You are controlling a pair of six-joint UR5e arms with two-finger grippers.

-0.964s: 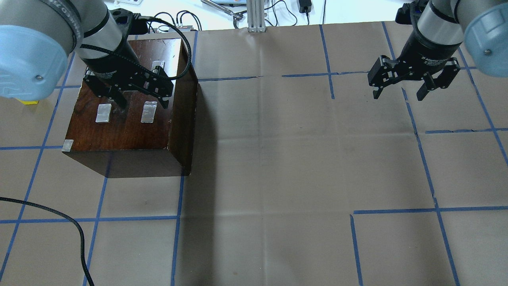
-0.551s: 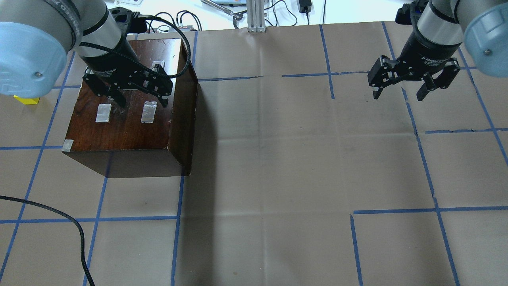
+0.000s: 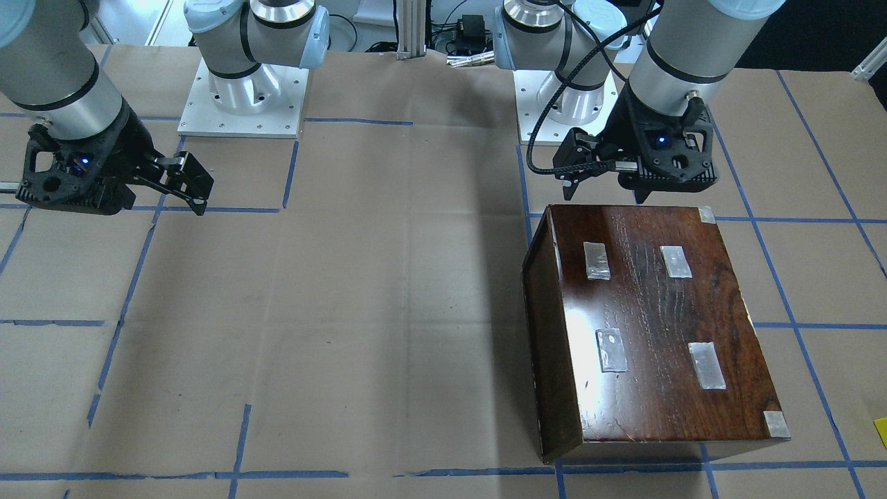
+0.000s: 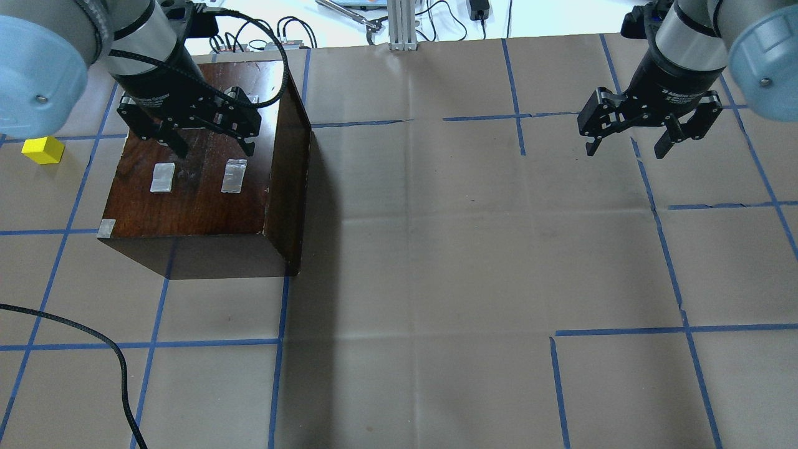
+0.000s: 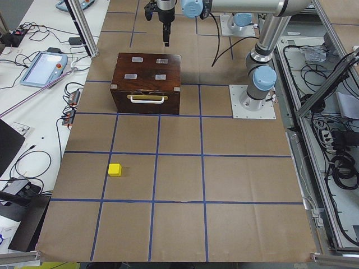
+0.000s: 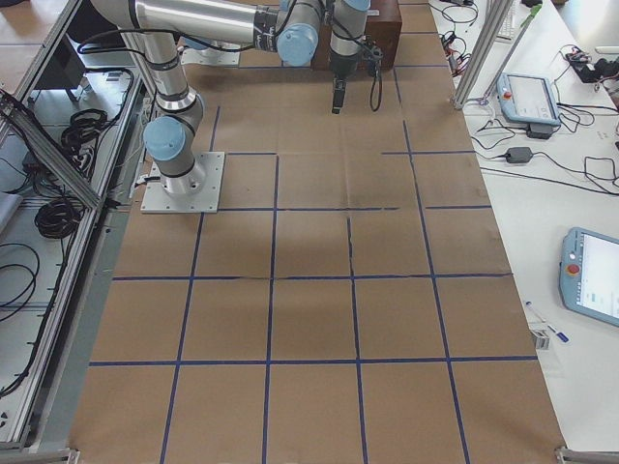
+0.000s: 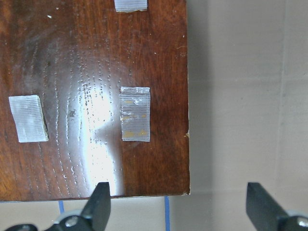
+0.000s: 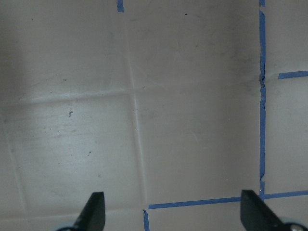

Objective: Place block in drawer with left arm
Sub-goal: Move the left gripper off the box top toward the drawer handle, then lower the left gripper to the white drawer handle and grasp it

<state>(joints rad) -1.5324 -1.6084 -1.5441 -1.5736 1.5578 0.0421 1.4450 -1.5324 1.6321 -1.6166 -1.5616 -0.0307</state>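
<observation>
Left end effector hangs above the dark cabinet, clear of its glossy top. Fingers spread wide, nothing between them. The left wrist view looks straight down: both fingertips frame one corner of the cabinet top, with a grey tape patch between and beyond them. A black cable loops from the wrist.

Block sits on the brown paper of the bench, left of the cabinet in the overhead view. The left side view shows it well apart from the cabinet, on the side the drawer faces, with nothing touching it.

Drawer shows only in the left side view, as a pale strip on the cabinet's near face. Whether it is fully pushed in cannot be told at this size.

Right end effector hovers over bare paper far right, well apart from everything, fingers spread and empty. Its wrist view shows only paper and blue tape lines.
</observation>
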